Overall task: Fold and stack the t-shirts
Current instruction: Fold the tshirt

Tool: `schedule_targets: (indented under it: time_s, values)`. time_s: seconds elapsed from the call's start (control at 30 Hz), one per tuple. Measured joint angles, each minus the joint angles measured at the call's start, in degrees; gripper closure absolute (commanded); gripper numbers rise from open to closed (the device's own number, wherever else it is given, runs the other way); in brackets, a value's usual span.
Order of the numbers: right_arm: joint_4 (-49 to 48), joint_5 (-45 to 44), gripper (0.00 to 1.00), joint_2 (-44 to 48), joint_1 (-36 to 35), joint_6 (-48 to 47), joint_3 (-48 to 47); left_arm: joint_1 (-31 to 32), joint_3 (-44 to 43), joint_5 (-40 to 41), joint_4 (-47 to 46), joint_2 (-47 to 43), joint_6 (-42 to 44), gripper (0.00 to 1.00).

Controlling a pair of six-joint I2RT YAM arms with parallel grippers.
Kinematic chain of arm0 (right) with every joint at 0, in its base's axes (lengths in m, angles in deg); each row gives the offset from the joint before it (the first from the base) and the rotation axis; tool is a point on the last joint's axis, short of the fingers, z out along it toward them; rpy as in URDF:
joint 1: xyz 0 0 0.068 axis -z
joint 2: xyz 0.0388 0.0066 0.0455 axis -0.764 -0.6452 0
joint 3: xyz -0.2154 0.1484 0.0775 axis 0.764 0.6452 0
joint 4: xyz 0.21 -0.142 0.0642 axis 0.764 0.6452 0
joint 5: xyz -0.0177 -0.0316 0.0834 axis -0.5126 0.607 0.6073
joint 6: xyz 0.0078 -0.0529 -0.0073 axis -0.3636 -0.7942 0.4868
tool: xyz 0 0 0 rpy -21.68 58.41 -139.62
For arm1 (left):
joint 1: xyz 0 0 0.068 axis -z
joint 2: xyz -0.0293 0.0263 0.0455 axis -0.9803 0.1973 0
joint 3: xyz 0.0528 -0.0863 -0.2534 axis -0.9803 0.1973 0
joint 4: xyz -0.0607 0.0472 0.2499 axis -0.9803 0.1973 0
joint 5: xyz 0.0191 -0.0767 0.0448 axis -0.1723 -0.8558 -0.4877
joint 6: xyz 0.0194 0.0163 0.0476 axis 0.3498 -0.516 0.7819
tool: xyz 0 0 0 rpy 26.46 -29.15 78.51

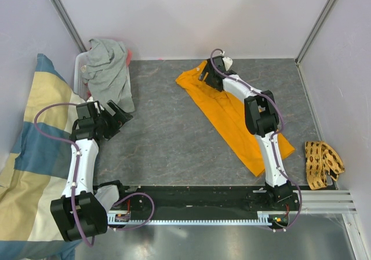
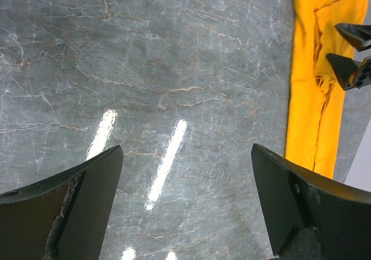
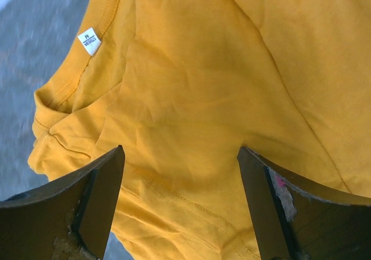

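My right gripper, jaws spread wide and holding nothing, sits over the orange t-shirt, whose neck label lies ahead and to the left of my fingers. My left gripper, equally wide open, hangs over bare table. The grey t-shirt is heaped just beyond it.

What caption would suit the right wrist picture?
Open right gripper above the orange t-shirt, near its white neck label.

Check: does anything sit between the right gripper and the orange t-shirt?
Nothing visible does. The right gripper hangs open directly over the orange t-shirt, and only bare orange cloth shows between its fingers.
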Motion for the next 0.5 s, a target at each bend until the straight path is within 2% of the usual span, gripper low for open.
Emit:
schedule_targets:
  time_s: [0.17,0.33,0.43,0.5]
  values:
    - [0.8,-1.8,0.08,-2.4,2.6,-0.9,-4.7,0.0,0.4,-0.1,-0.5,0.1,0.0,0.0]
    - [-1.7,0.1,0.04,-1.7,4.0,-5.3,-5.6,0.0,1.1,-1.6,-2.2,0.9,0.0,0.0]
    - [-4.2,2.2,0.02,2.5,4.5,-8.2,-1.7,0.1,1.8,-3.8,-4.2,0.9,0.0,0.0]
    - [-5.6,3.0,0.02,8.5,4.8,-9.9,3.7,1.3,2.1,-4.8,-5.4,0.5,0.0,0.0]
